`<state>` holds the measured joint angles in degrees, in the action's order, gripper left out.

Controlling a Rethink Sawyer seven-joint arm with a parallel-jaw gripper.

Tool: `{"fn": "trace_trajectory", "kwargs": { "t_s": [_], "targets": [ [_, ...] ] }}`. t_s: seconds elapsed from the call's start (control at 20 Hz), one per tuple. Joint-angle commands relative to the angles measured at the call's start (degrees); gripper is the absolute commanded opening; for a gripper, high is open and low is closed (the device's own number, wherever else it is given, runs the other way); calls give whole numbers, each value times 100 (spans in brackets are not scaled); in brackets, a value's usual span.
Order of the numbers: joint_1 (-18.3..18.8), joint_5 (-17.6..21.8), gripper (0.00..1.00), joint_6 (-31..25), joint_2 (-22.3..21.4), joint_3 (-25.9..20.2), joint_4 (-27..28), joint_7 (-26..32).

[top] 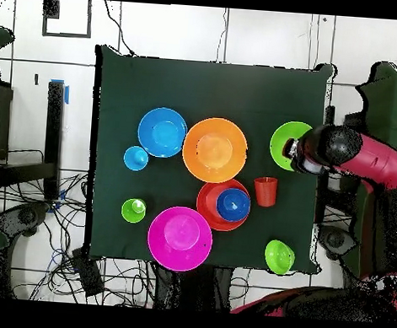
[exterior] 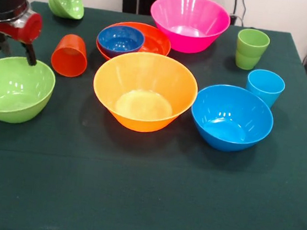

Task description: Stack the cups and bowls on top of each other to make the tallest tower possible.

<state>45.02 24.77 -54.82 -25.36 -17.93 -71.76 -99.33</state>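
- Sitting mostly unstacked across the dark green table (exterior: 132, 201): seven bowls, three cups.
- Gripper (exterior: 31, 55) reaches the lime bowl (exterior: 13, 89) at one table edge; fingers are wide open.
- Cables trail over the surrounding floor (top: 143, 285).

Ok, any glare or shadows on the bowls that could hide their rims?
Front view: bright glare streaks inside the pink bowl and lime green bowl, rims still readable; soft shadows beside the orange bowl. Overhead view: even light, and the arm covers part of the lime green bowl.
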Motion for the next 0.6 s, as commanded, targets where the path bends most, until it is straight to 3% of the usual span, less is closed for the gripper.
{"fn": "trace_trajectory", "kwargs": {
  "t_s": [0.05,0.6],
  "targets": [
    [-145,444,100,182,319,-693,-408,1826],
    [-192,611,100,93,317,-763,-378,1606]
  ]
}}
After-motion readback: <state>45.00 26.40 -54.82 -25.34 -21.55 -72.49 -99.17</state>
